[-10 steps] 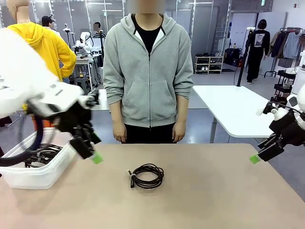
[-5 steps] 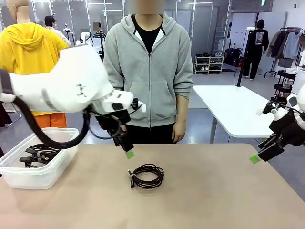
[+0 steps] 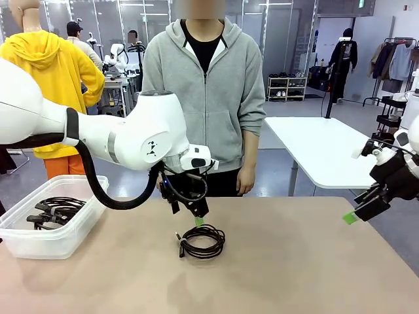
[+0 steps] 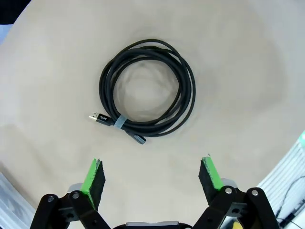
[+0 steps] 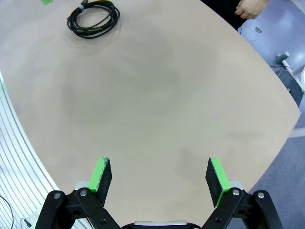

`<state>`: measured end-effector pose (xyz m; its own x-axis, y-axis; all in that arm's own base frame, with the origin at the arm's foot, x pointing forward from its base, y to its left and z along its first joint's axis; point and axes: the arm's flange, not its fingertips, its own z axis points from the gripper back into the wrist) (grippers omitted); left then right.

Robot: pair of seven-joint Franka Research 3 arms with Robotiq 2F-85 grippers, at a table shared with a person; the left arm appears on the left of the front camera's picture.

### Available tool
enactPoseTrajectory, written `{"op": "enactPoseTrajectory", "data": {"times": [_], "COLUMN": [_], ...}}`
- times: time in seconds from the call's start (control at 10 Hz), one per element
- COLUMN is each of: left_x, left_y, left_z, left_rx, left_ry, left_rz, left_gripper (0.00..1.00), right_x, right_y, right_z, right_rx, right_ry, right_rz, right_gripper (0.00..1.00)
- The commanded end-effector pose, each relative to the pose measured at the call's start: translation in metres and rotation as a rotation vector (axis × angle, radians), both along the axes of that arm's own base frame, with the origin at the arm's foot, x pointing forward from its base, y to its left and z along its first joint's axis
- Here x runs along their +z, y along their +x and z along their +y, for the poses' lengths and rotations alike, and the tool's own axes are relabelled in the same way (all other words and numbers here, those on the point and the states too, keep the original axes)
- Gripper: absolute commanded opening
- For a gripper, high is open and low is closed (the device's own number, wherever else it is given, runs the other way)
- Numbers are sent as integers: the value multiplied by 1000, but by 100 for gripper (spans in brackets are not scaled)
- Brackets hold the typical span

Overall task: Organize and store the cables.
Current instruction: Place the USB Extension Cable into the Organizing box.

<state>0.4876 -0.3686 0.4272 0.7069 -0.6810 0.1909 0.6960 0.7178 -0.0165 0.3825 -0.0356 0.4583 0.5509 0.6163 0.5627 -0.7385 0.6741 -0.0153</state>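
Lying round, looped: thin black cable

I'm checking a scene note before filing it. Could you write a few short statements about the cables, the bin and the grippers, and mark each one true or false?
1. One coiled cable lies on the table. True.
2. The left gripper is shut on that cable. False: its jaws are open and it hangs above the coil, not touching it.
3. The white bin at the table's left side already holds cables. True.
4. The right gripper holds a cable. False: it is open and holds nothing, at the table's right edge.
5. The person's hand rests on the coil. False: it hangs at the person's side.
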Motion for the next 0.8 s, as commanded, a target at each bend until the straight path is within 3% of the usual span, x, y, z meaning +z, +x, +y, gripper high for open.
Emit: {"op": "enactPoseTrajectory", "data": {"times": [0.0,0.5,0.6,0.7], "left_x": [3,-2,-8,-15], "left_y": [2,2,17,20], "left_z": [-1,-1,-4,-10], "left_rx": [22,3,297,427], "left_ry": [-27,-3,-48,-47], "left_rz": [-23,0,71,83], "left_gripper": [100,100,100,100], "right_x": [2,2,2,2], "right_y": [-1,-1,-1,-1], "right_z": [2,2,2,2], "right_rx": [-22,-22,-22,-22], "right_ry": [-4,-4,-4,-4], "right_rz": [21,21,21,21], "right_gripper": [100,100,100,100]}}
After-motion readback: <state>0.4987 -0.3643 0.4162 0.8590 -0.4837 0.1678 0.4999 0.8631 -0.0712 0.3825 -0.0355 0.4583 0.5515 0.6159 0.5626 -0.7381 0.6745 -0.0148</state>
